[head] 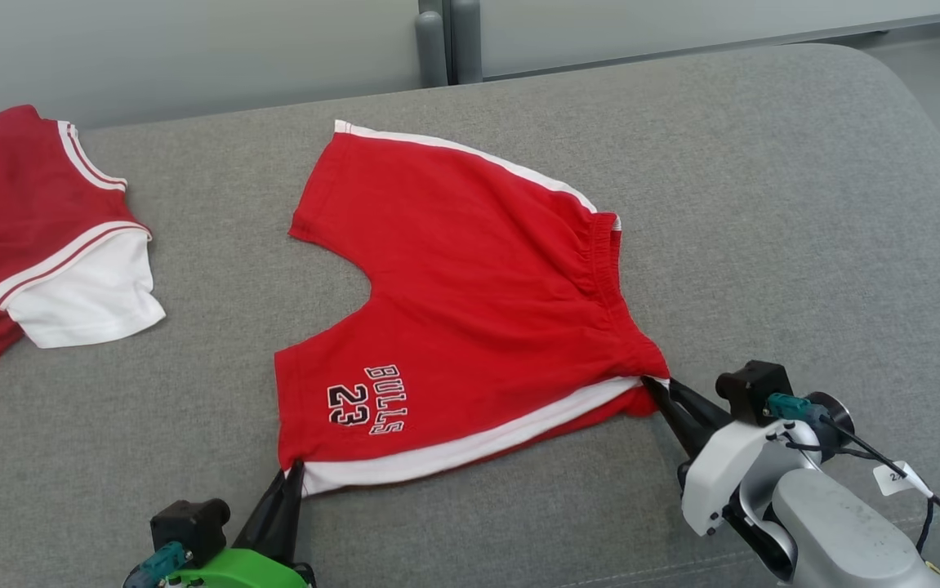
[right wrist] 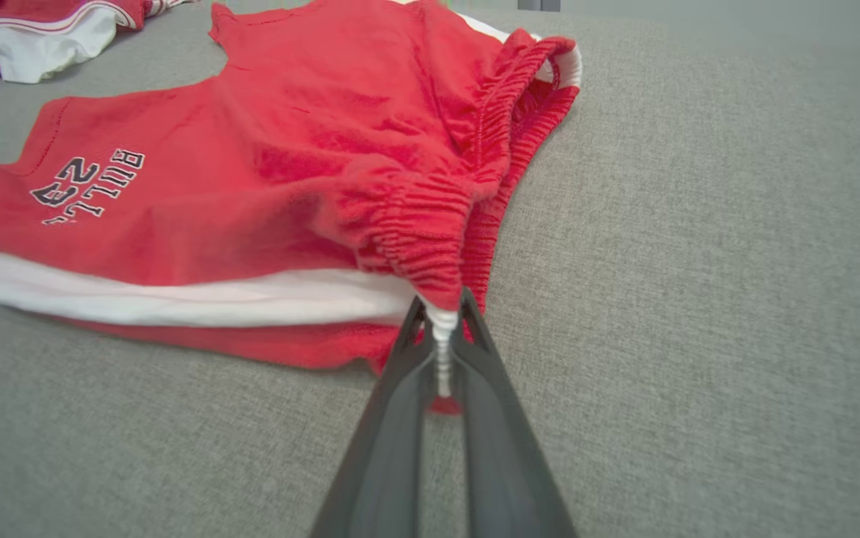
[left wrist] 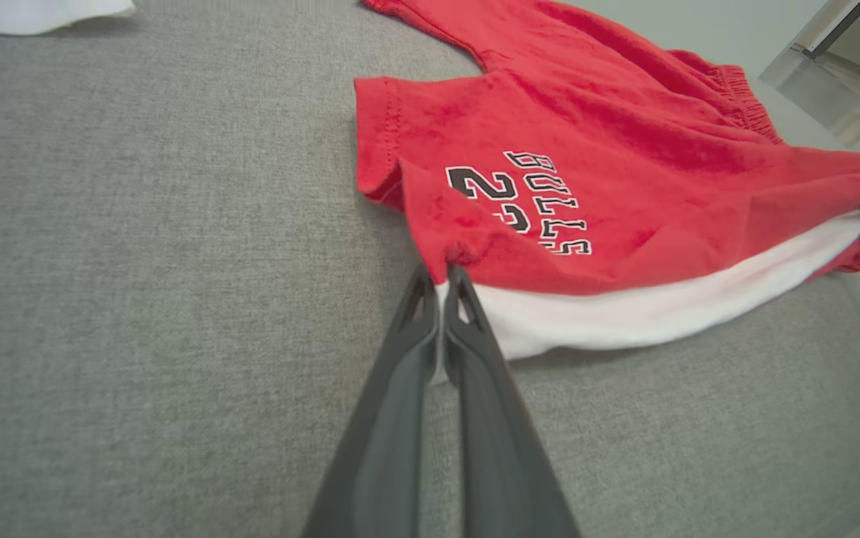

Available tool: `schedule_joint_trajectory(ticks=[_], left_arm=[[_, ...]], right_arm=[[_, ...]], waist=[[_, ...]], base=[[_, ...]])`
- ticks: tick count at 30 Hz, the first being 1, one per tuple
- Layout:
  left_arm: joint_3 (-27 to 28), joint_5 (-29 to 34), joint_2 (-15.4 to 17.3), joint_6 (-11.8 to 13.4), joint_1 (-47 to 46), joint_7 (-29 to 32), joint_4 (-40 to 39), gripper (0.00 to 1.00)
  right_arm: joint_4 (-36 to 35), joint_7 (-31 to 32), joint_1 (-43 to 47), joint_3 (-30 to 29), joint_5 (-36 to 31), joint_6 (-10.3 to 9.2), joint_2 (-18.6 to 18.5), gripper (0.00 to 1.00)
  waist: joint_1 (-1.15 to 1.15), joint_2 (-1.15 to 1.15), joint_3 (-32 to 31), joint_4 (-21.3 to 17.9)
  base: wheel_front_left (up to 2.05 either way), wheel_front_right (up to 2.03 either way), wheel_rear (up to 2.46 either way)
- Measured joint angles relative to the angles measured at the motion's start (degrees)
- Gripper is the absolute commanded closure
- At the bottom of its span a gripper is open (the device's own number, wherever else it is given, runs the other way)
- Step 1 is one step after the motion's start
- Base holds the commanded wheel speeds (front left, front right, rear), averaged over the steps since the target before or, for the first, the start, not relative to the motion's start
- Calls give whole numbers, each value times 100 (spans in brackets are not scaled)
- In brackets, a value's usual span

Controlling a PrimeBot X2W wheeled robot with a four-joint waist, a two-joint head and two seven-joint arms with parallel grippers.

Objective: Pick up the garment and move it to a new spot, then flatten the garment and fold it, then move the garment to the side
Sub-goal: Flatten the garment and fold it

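Red shorts [head: 470, 302] flat on grey couch [head: 764, 204]. Left gripper [head: 296, 469] pinches hem corner, right gripper [head: 656, 385] pinches waistband corner. Thin bites; uneven lift could slip one out.

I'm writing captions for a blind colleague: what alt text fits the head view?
Red shorts printed BULLS 23 lie on a grey cushion, the left pincer shut on the near leg hem and the right pincer shut on the waistband. A red-and-white shirt lies at far left.
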Motion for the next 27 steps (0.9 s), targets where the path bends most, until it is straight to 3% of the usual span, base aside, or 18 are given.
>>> schedule_joint_trajectory(ticks=[11, 27], left_arm=[[342, -126, 16, -14, 11, -85, -693, 100], [196, -37, 52, 14, 389, -100, -1780, 100]], right_arm=[[-382, -46, 23, 74, 153, 5, -107, 100], [-832, -71, 383, -211, 354, 2, -405, 100]], waist=[[0, 0, -216, -40], [0, 0, -437, 145]], base=[[0, 0, 0], [0, 0, 0]])
